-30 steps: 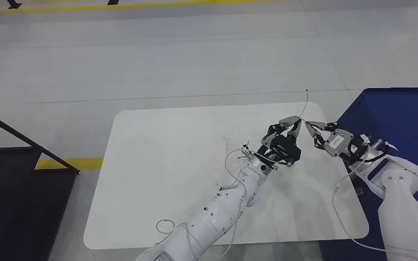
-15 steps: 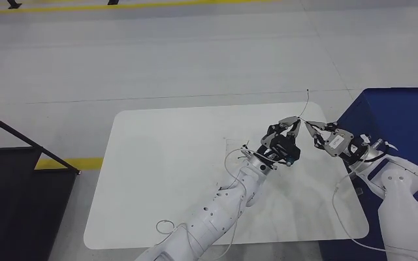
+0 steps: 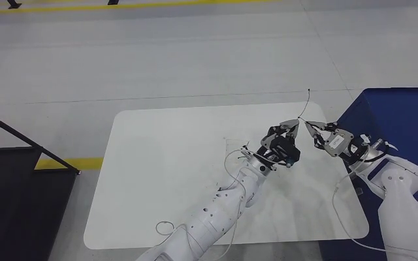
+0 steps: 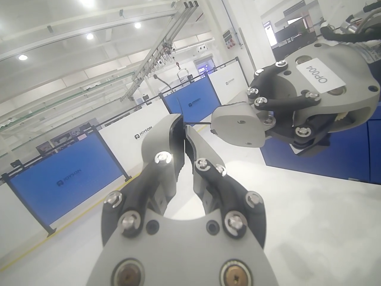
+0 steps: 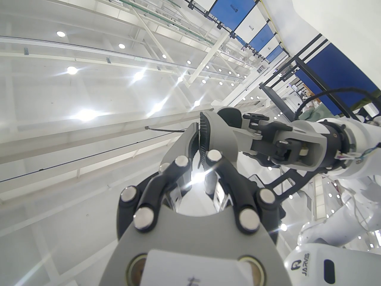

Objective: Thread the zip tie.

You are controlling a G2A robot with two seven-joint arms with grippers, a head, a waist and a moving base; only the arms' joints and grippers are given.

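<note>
Left jaws and right jaws each pinched the zip tie [image 5: 164,130] tip to tip above the worktop [image 3: 163,169]; no loop showed, so threading looked unfinished.

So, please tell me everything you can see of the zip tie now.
The zip tie is a thin dark strand, plastic by its look, held in the air over the table near its far right corner. The left gripper and the right gripper are both shut on it, tip to tip, with a short straight piece between them. The long free part runs on from the grippers in a slight curve and ends in a small thicker tip. Nothing else touches it.
</note>
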